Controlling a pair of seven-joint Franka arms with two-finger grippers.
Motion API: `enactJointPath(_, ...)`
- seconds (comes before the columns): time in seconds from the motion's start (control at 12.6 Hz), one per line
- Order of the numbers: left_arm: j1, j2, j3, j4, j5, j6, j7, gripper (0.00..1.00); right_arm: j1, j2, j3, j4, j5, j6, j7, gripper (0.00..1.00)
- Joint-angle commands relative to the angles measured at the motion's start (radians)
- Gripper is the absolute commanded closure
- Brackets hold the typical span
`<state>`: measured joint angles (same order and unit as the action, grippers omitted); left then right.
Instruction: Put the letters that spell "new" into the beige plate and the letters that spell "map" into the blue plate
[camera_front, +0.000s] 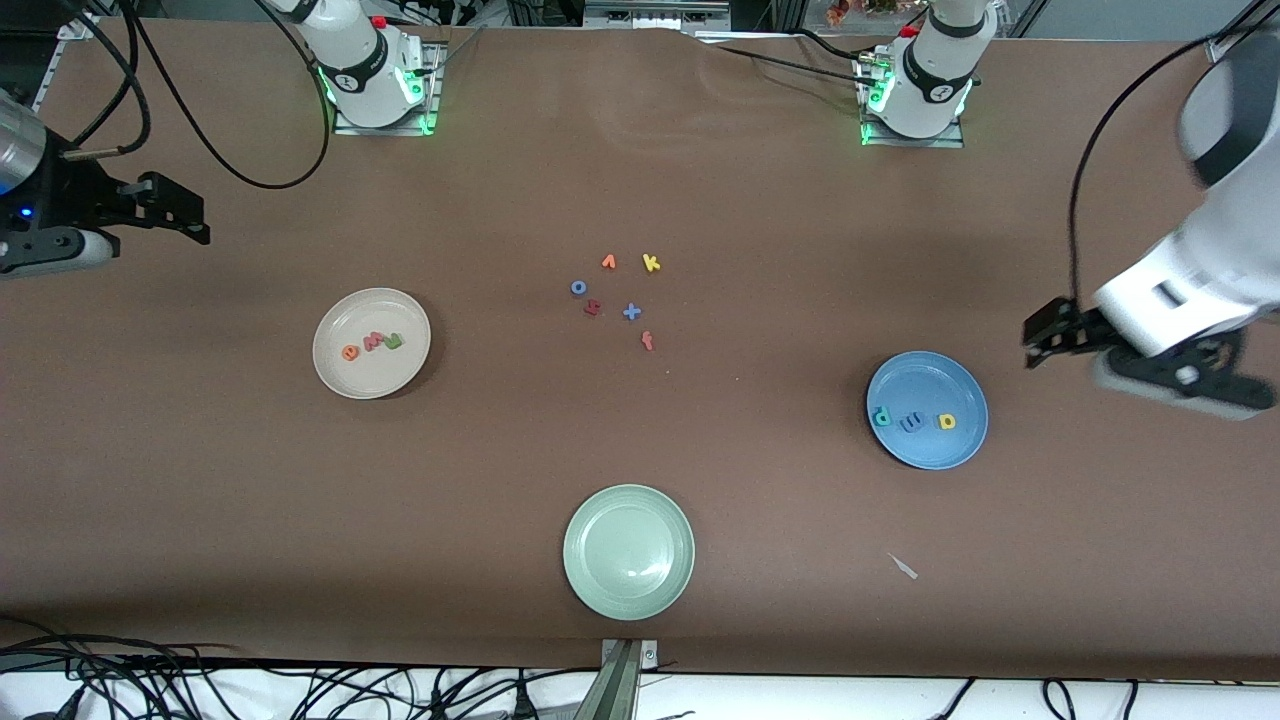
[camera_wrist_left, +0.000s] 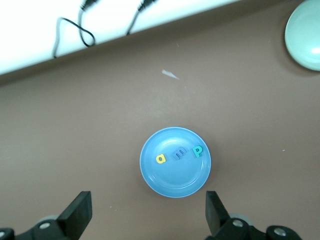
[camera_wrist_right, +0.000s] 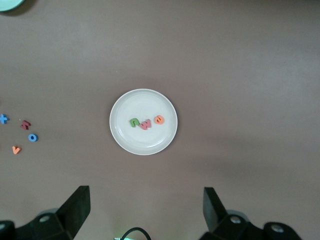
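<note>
Front view, beige plate (camera_front: 335, 375) holding n-e-w letters (camera_front: 371, 344)

Beige plate (camera_front: 340, 380), blue plate (camera_front: 925, 455), pale green plate (camera_front: 628, 595).

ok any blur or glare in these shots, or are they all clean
Front view: the left arm is smeared by motion blur, while the plates and letters stay sharp; the green plate carries a soft sheen. Left wrist view: the strip above the table edge is blown out white, and the blue plate reads clearly. Right wrist view: even light, the beige plate is crisp.
</note>
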<state>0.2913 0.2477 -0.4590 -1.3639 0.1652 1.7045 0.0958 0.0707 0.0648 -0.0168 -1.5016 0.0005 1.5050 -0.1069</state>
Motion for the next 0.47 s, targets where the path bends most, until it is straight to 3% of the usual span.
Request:
enactJointPath(0.0, -0.172, -0.135, 0.228, -0.044, -0.143, -0.062, -0.007, 0.00, 0.009, 0.027, -0.002, 0.052, -0.002, -0.022, -0.001, 0.00)
enactJointPath(0.16, -0.260, -0.221, 0.362, -0.081, -0.222, -0.074, -0.010, 0.00, 0.008, 0.029, -0.003, 0.052, -0.004, -0.016, -0.005, 0.00)
enactJointPath(0.4, -0.340, -0.294, 0.419, -0.210, -0.191, -0.080, -0.048, 0.00, 0.001, 0.041, -0.008, 0.057, -0.010, -0.012, -0.014, 0.00)
